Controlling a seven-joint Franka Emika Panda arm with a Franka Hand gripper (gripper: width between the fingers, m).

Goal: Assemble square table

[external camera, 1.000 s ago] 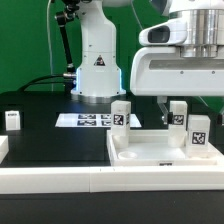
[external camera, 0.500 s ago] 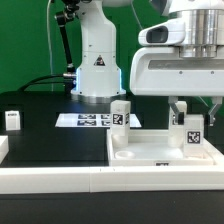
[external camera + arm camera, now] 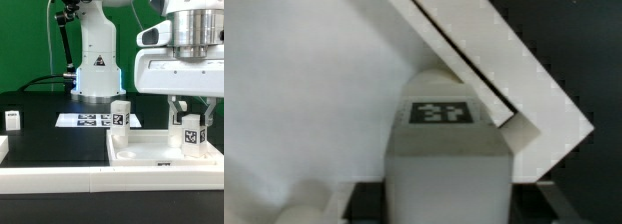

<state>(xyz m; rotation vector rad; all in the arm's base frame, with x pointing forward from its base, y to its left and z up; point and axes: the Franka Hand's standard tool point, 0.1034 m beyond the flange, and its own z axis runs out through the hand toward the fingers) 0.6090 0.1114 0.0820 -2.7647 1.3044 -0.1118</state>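
The square table's white slab [image 3: 150, 152] lies at the exterior view's right, its raised rim also showing in the wrist view [image 3: 518, 75]. My gripper [image 3: 190, 112] is shut on a white tagged leg [image 3: 190, 132] and holds it upright over the slab's right part, near a corner. In the wrist view the leg [image 3: 446, 150] fills the gap between my dark fingers [image 3: 363, 205], with the gripper [image 3: 446, 205] around it. A second leg [image 3: 121, 114] stands at the slab's far left corner. A third leg [image 3: 12, 120] lies on the black table at the far left.
The marker board [image 3: 88, 120] lies flat behind the slab. The robot's white base [image 3: 97, 62] stands at the back. A long white rail [image 3: 50, 182] borders the table's front edge. Something white shows partly behind the held leg.
The held leg has stayed at about the same spot over the slab, and the gripper has turned. The other legs and the slab have not moved.
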